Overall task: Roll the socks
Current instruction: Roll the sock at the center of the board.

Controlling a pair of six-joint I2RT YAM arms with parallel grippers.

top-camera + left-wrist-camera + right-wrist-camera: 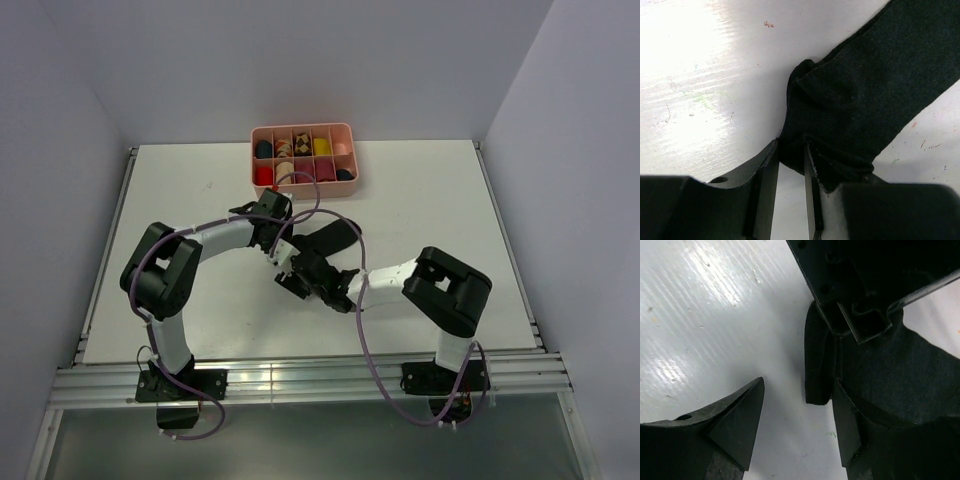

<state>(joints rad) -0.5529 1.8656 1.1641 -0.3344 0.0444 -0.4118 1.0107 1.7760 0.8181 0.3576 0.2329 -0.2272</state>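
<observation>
A black sock (335, 238) lies in the middle of the white table, running up to the right. My left gripper (282, 252) is at its near-left end, and in the left wrist view that gripper (791, 146) is shut on a bunched fold of the black sock (865, 85). My right gripper (298, 275) sits just in front of it, with its jaws apart. In the right wrist view the right gripper (799, 385) stands open around the sock's folded edge (817, 360), which hangs close to the right finger. The left gripper's fingers (855, 320) show above on the fabric.
A pink divided tray (300, 128) holding several small rolled items stands at the back of the table, behind both arms. White walls close in the left, right and back sides. The arms' bases sit on the rail at the near edge.
</observation>
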